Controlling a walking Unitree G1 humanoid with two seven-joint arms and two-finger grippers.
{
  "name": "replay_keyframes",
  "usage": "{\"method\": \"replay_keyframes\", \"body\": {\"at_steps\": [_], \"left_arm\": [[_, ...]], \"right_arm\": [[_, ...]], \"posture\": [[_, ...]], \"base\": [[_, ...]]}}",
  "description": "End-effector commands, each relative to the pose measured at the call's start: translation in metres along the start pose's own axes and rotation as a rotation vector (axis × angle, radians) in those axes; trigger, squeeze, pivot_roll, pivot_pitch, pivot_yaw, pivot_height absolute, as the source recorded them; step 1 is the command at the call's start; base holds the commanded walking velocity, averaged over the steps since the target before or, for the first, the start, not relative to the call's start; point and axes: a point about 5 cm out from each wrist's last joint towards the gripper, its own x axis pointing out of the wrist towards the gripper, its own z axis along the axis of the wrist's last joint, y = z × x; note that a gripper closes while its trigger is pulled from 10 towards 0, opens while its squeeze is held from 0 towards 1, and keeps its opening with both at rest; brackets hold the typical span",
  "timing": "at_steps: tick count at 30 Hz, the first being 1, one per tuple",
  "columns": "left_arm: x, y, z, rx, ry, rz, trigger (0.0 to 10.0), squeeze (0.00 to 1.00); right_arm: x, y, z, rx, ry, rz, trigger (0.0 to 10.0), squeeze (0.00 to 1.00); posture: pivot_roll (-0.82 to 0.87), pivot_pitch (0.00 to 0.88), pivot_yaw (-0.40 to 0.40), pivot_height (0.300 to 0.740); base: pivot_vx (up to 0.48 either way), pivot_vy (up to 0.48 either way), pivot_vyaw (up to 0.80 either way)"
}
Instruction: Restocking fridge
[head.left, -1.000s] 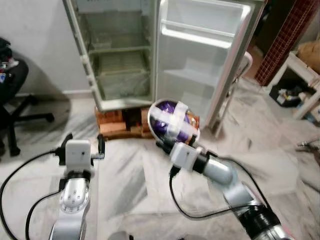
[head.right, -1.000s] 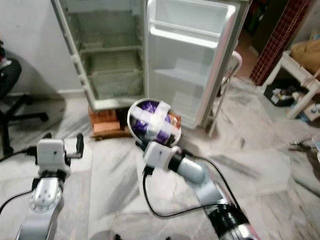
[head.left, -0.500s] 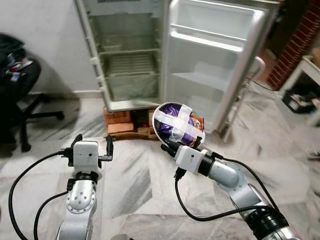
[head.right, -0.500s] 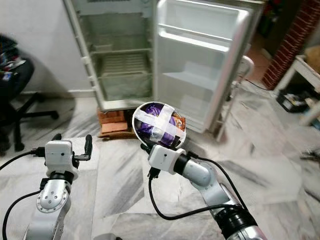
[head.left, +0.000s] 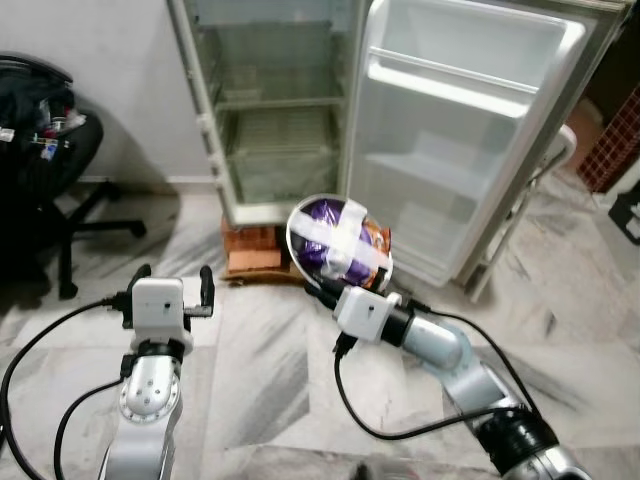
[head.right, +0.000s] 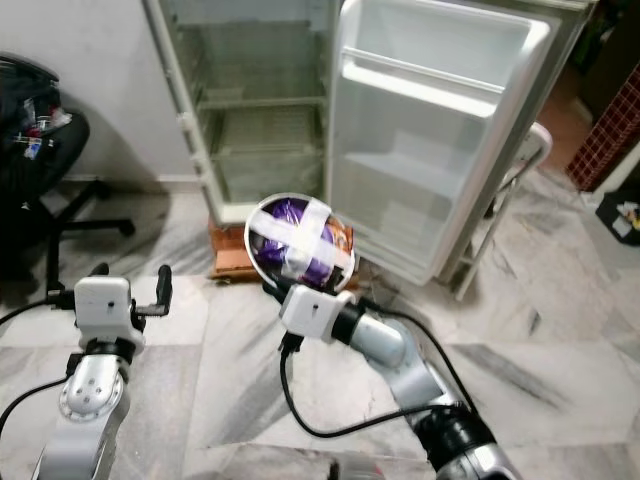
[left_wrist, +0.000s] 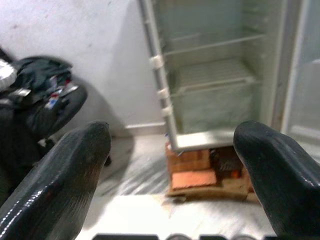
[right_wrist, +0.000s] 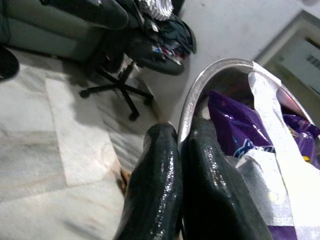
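My right gripper (head.left: 318, 289) is shut on the lower rim of a round metal bowl (head.left: 291, 235), held tilted up in front of me. Purple snack packets (head.left: 326, 213) lie in the bowl under a cross of white tape (head.left: 345, 245). In the right wrist view both black fingers (right_wrist: 160, 165) pinch the bowl's rim (right_wrist: 200, 95). The white fridge (head.left: 275, 120) stands beyond, its cabinet with bare wire shelves and its door (head.left: 450, 180) swung wide to the right. My left gripper (head.left: 170, 278) is open and holds nothing, at the lower left, pointing at the fridge (left_wrist: 210, 90).
The fridge rests on bricks and wood blocks (head.left: 255, 250). A black office chair (head.left: 45, 170) piled with clothes stands at the left by the wall. Marble floor (head.left: 260, 350) lies between me and the fridge. A white frame (head.left: 520, 210) leans behind the door.
The whole picture has shifted, so the camera has moved; the fridge now sits further right in view. The bowl stays in my right gripper and the left gripper stays open.
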Motion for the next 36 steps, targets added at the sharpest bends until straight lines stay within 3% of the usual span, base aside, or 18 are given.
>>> {"method": "replay_keyframes", "body": {"at_steps": [1, 13, 25, 36], "left_arm": [[-0.0004, -0.003, 0.0003, -0.002, 0.001, -0.012, 10.0, 0.0], [0.0032, 0.0012, 0.0035, -0.013, -0.006, 0.001, 10.0, 0.0], [0.0055, 0.0038, 0.0052, -0.018, -0.006, 0.012, 10.0, 0.0], [0.0013, -0.0003, 0.0023, -0.026, 0.008, 0.007, 10.0, 0.0]], "right_arm": [[-0.0029, -0.004, -0.0011, -0.003, 0.004, -0.015, 10.0, 0.0], [-0.0018, -0.0077, -0.0007, -0.037, 0.007, -0.002, 10.0, 0.0], [-0.0007, 0.0002, -0.0002, -0.027, 0.003, 0.027, 10.0, 0.0], [-0.0015, -0.0012, -0.0033, -0.021, 0.016, 0.023, 10.0, 0.0]], "posture": [[-0.02, 0.064, 0.005, 0.74], [-0.02, 0.074, 0.018, 0.74], [-0.01, 0.081, 0.01, 0.74], [-0.01, 0.078, 0.004, 0.74]], "base": [[0.307, 0.0, 0.0], [0.445, 0.0, 0.0], [0.44, 0.0, 0.16], [0.364, 0.312, 0.0]]}}
